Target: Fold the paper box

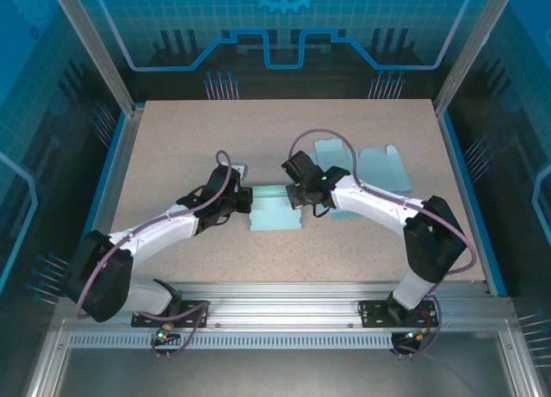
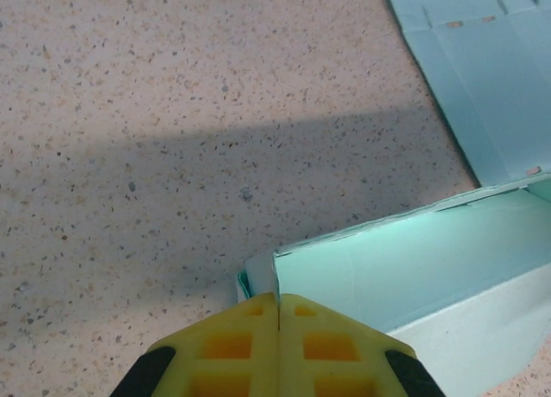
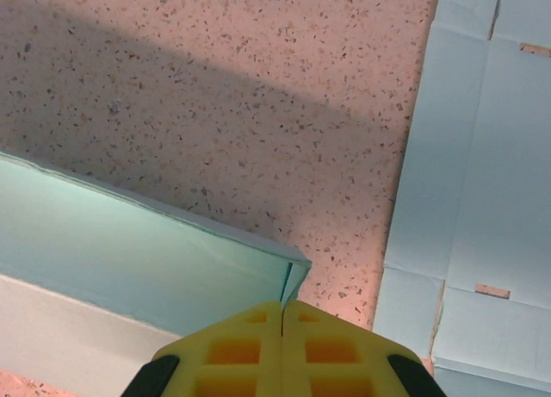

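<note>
Closest to the left wrist lens: yellow fingers [image 2: 232, 350] of the left gripper [image 2: 277, 300], pressed flat together, no gap along the seam. Right at the tips: one end corner of the paper box [image 2: 413, 276], pale teal and partly raised, its long wall running off ahead and to the right of the gripper. Cannot tell whether a thin edge of paper sits pinched in that seam. Farther ahead and to the right, lying flat on the speckled table [image 2: 129, 113]: a flat cutout [image 2: 482, 78] with creases and small slots.

Much the same from the right wrist: right gripper [image 3: 282, 307] closed tight, yellow pads meeting with no gap. Just ahead of the tips, the other end corner of the paper box [image 3: 129, 251], its wall stretching away to the gripper's left. Again unclear whether any paper is caught. Off to the gripper's right, a flat cutout [image 3: 473, 199], apart from the box, bare table between.

From above: left gripper [image 1: 244, 199] and right gripper [image 1: 297, 195] facing each other, paper box [image 1: 275, 212] held between them, one end at each. Beyond the right gripper, away from the left one: another flat cutout [image 1: 381, 166].
</note>
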